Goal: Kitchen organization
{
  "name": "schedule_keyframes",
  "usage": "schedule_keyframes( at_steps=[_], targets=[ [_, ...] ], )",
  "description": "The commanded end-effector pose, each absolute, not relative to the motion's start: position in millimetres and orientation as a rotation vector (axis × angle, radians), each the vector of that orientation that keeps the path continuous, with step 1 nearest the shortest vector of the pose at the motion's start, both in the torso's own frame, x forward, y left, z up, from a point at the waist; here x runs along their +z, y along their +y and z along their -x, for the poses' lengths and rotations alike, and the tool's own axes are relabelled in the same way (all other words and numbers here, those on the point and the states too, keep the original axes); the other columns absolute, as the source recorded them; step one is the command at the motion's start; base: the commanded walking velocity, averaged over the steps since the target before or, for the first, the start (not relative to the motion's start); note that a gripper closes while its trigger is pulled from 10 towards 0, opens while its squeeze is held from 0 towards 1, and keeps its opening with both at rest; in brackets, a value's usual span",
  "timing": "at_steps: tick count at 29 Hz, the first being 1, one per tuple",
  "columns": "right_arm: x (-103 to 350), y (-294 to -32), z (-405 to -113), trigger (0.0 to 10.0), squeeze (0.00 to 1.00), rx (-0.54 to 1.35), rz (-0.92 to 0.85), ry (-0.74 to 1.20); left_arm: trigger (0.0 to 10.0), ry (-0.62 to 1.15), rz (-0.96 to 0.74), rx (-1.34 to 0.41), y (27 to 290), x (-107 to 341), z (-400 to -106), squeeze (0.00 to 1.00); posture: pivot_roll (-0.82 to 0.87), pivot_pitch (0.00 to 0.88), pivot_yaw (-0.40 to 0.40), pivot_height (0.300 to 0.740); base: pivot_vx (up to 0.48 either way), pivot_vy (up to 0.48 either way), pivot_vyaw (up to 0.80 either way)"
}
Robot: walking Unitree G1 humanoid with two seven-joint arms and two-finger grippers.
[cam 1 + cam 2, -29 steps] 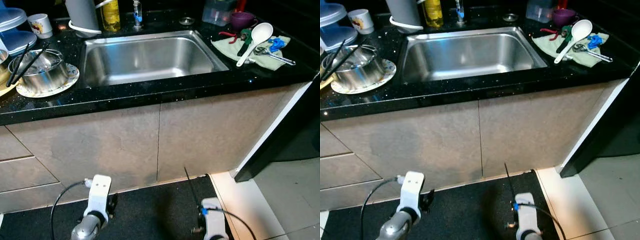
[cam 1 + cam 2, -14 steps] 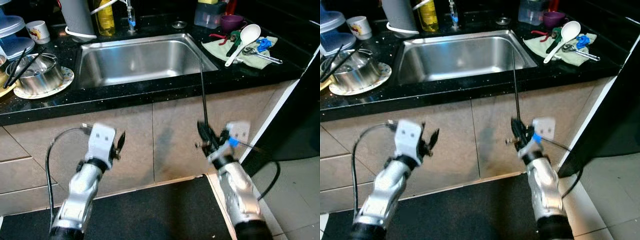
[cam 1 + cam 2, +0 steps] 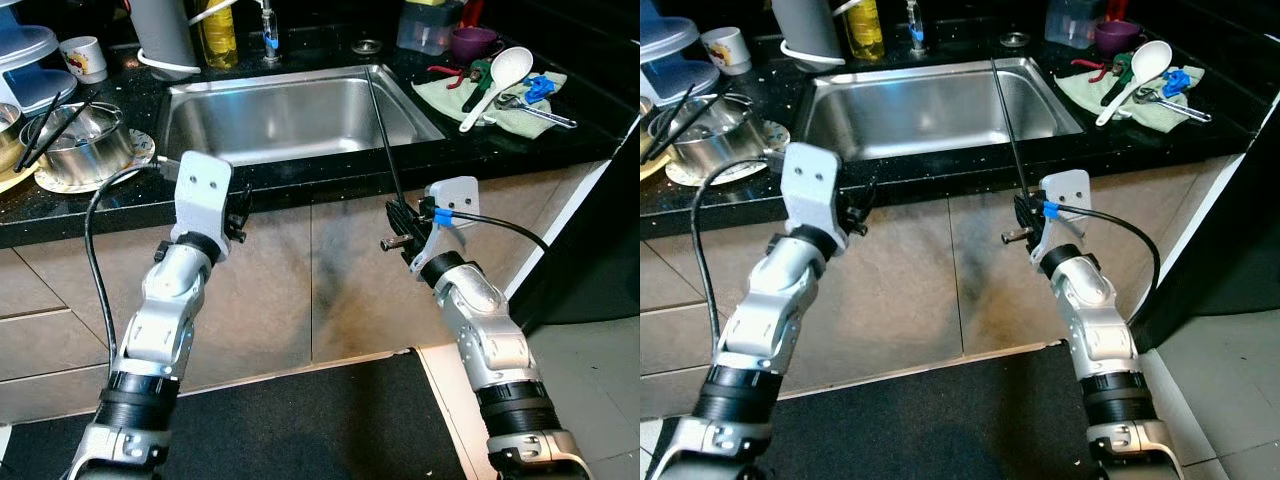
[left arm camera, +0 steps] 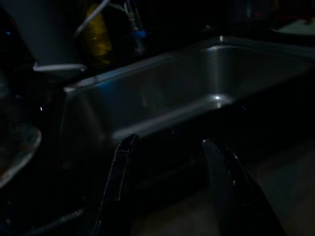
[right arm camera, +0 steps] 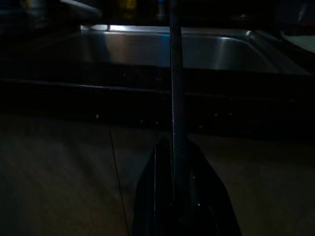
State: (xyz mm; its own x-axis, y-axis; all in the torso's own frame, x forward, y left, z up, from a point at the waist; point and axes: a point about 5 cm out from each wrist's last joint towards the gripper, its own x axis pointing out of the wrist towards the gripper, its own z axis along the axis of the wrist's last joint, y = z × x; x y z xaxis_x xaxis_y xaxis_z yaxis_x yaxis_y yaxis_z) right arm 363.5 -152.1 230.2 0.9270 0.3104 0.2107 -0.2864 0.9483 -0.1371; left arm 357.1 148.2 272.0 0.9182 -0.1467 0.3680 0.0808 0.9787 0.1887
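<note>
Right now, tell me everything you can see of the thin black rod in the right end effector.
The thin black rod is long, straight and slim, with a woven, carbon-like texture in the right wrist view. The right end effector is shut on its lower end, in front of the cabinet. It stands nearly upright, leaning slightly toward the robot's left, and its tip appears over the sink; contact there cannot be told.

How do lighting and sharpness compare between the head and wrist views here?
Left and right eye views: evenly lit and sharp, with soft sheen on the sink and speckled glints on the black counter. Left wrist view: very dark, the left tool's fingers only silhouettes. Right wrist view: also dim, the thin black rod in the right tool still readable.
</note>
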Motion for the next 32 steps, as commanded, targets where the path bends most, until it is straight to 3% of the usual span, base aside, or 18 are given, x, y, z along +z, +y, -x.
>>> schedule_keyframes(
  at_steps=[1, 4, 7, 15, 32],
  targets=[
    [232.0, -144.6, -362.4, 10.0, 0.00, 0.336, 0.139, -0.216, 10.0, -0.342, -0.167, -0.089, 154.5, 267.1, -360.9, 0.00, -0.05, 0.178, 0.035, 0.740, 0.000, 0.000, 0.00],
    [232.5, -143.9, -362.4, 10.0, 0.00, 0.333, 0.159, -0.207, 10.0, -0.330, -0.148, -0.085, 154.4, 268.2, -361.9, 0.00, -0.05, 0.178, 0.035, 0.740, 0.000, 0.000, 0.00],
    [236.2, -147.8, -362.5, 10.0, 0.00, 0.296, 0.194, -0.189, 10.0, -0.307, -0.016, -0.099, 159.1, 271.4, -362.8, 0.00, -0.05, 0.179, 0.040, 0.740, 0.000, 0.000, 0.00],
    [257.2, -157.2, -364.4, 10.0, 0.00, 0.226, 0.030, -0.284, 10.0, -0.309, -0.066, -0.097, 167.7, 269.5, -360.9, 0.00, -0.05, 0.179, 0.040, 0.740, 0.000, 0.000, 0.00],
    [273.9, -159.3, -361.8, 10.0, 0.00, 0.207, -0.053, -0.387, 10.0, -0.306, -0.070, -0.103, 165.6, 265.4, -357.3, 0.00, -0.05, 0.177, 0.040, 0.740, 0.000, 0.000, 0.00]
  ],
)
